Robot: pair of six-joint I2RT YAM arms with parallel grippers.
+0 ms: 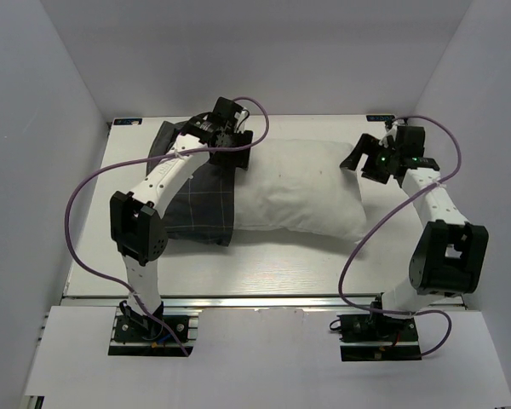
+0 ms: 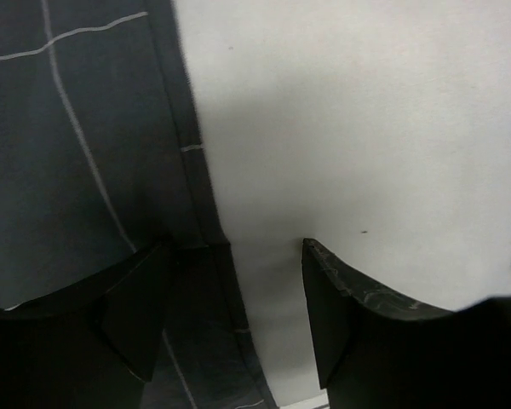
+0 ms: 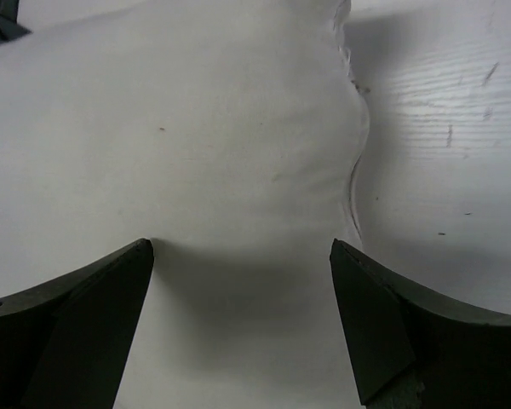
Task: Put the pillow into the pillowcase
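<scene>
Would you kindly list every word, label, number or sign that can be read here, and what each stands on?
No readable text in any view.
Pillow: plain, no print.
Pillowcase: only a light grid pattern, no lettering.
Small dark marks at the table far corners: too small to read.

No legible text, number or brand in any view, pillow [image 1: 302, 192] and pillowcase [image 1: 206, 204] bear no print, two small dark tags [image 1: 124, 122] at far corners of table [image 1: 264, 264], too small to read
</scene>
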